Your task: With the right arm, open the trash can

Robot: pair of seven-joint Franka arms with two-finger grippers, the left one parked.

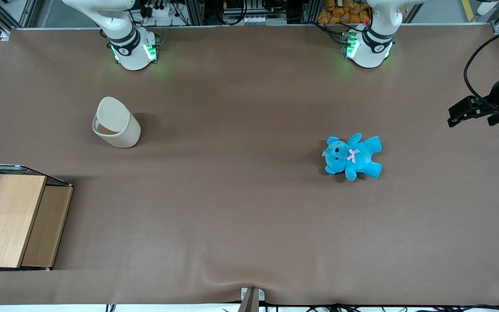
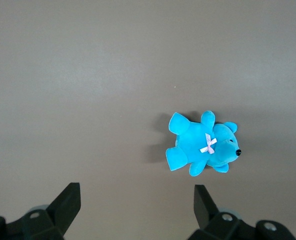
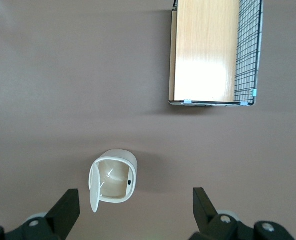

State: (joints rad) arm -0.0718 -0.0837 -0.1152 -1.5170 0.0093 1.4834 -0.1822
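The trash can (image 1: 119,130) is a small cream cylinder standing on the brown table near the working arm's base (image 1: 131,50). Its lid (image 1: 111,113) is swung up on edge, and the hollow inside shows under it. In the right wrist view I look straight down into the trash can (image 3: 113,180), with its lid (image 3: 94,189) standing at one side of the rim. My right gripper (image 3: 135,192) hangs high above the table, open wide and holding nothing. The can sits between its two black fingertips (image 3: 70,200), well below them. The gripper itself is mostly out of the front view.
A wooden box with wire mesh (image 1: 11,221) (image 3: 208,50) sits at the working arm's end of the table, nearer the front camera than the can. A blue teddy (image 1: 353,156) (image 2: 203,145) lies toward the parked arm's end.
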